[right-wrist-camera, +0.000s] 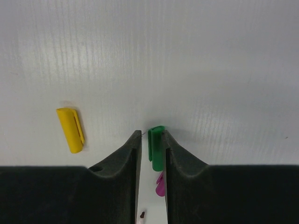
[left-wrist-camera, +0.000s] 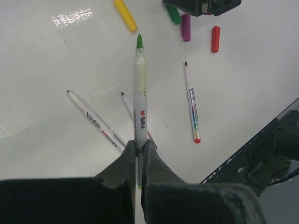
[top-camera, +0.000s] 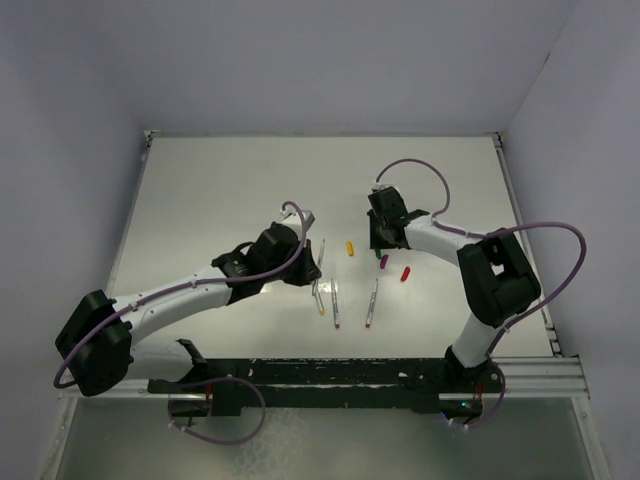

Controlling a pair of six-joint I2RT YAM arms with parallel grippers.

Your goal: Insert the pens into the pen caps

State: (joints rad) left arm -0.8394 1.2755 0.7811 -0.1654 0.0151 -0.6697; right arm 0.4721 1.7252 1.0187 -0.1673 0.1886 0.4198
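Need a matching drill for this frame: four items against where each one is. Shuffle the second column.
Items
1. green-tipped pen
2. green cap
3. yellow cap
4. red cap

Places
A. loose on the table, rightmost cap in the top view
B. between the jaws of the right gripper
C. clamped in the left gripper
D. loose on the table, leftmost cap in the top view

Pairs: 1-C, 2-B, 3-D, 4-A

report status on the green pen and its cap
Left fingers shut on green pen, tip pointing ahead. Right fingers straddle green cap, grip unclear. Purple cap lies close beside it.
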